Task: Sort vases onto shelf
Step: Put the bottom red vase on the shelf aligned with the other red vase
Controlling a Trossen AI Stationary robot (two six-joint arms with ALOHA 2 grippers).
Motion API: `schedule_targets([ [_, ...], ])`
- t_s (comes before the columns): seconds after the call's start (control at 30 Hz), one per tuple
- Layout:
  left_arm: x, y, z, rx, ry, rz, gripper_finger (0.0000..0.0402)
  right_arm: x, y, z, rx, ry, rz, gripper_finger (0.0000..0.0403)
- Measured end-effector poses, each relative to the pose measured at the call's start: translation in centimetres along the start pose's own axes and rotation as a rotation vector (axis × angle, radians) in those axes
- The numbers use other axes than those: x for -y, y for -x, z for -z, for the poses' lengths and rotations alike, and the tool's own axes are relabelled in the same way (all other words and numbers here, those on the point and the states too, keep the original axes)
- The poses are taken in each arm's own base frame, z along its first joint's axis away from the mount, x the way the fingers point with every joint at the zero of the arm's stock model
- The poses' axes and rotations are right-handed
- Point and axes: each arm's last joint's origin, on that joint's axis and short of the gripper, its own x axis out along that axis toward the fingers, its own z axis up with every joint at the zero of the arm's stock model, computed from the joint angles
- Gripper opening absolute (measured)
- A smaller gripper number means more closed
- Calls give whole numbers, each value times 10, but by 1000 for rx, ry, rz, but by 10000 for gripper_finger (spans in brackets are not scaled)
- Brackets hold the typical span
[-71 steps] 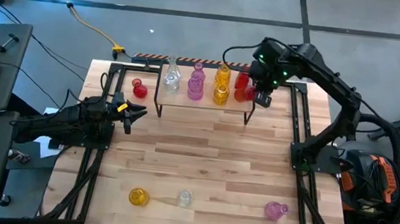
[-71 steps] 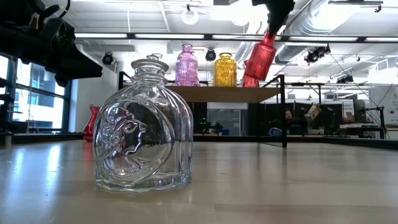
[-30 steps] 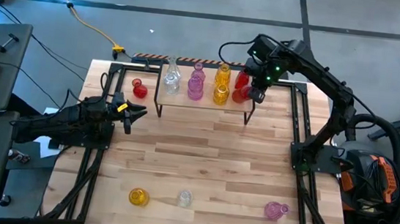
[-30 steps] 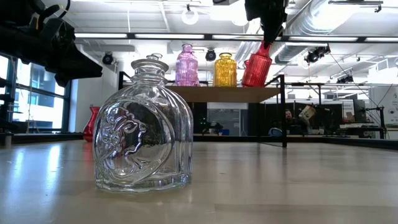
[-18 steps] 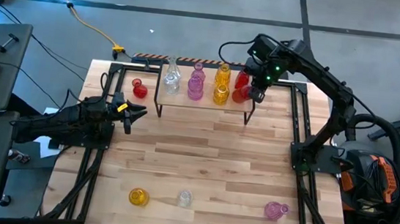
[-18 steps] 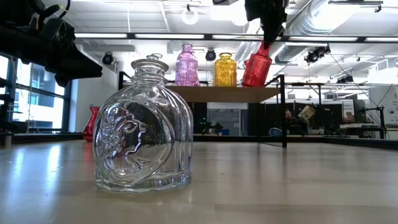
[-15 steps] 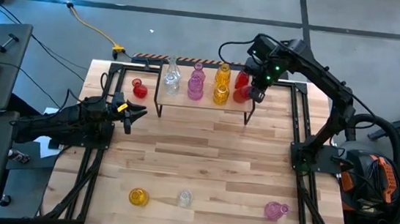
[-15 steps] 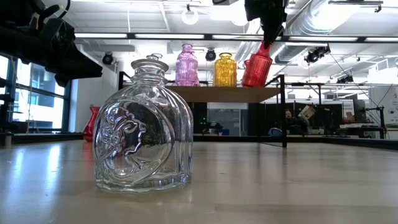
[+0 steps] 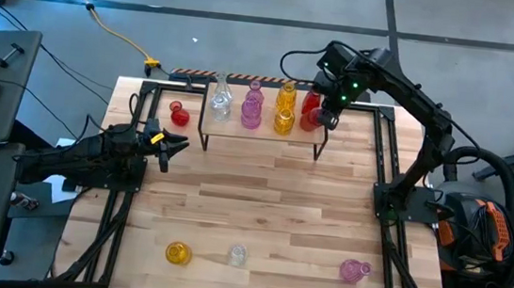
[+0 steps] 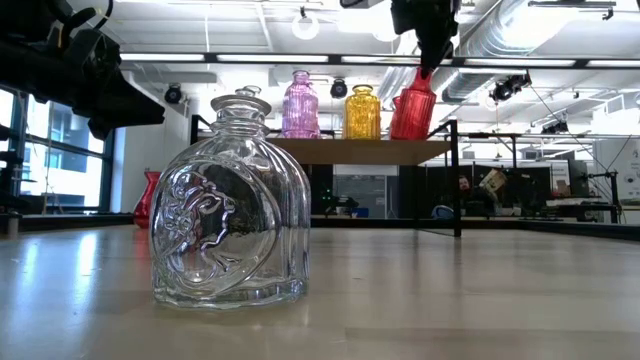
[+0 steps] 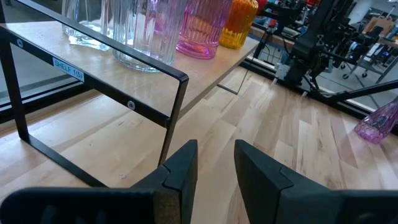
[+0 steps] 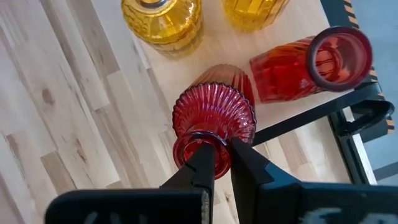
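Since a couple of seconds back, the ribbed red vase has come down from a tilted carry to sit nearly upright at the right end of the shelf, and the right end effector has shifted a touch toward the upper left of the high view with it. Its two dark fingers are pinched narrow on the vase's neck, seen from right above in the right wrist view. I can't tell from the low view if the base is actually touching the board.

Just beside it on the shelf sits a second red vase with an open mouth, standing upright. Further along toward the left in the high view are two yellow vases, two purple vases and two clear vases.

Off the shelf, a small red vase stands on the tabletop just left of it. Along the lower edge of the high view there's a yellow vase, a clear vase and a purple vase, well apart from each other.

The left end effector hangs over the left side of the tabletop, pointing at the shelf, fingers a narrow gap apart with nothing between them.
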Motion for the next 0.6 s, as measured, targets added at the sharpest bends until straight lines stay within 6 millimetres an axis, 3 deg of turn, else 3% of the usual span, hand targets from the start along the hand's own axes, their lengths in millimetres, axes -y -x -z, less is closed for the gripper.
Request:
schedule_targets([
  [0.23, 0, 0, 0, 0, 0, 0, 95, 0, 0, 0, 1, -4, 1, 18],
  [0.47, 0, 0, 0, 0, 0, 0, 95, 1, 0, 0, 1, 2, 21, 64],
  [0.6, 0, 0, 0, 0, 0, 0, 95, 1, 0, 0, 1, 4, 21, 67],
])
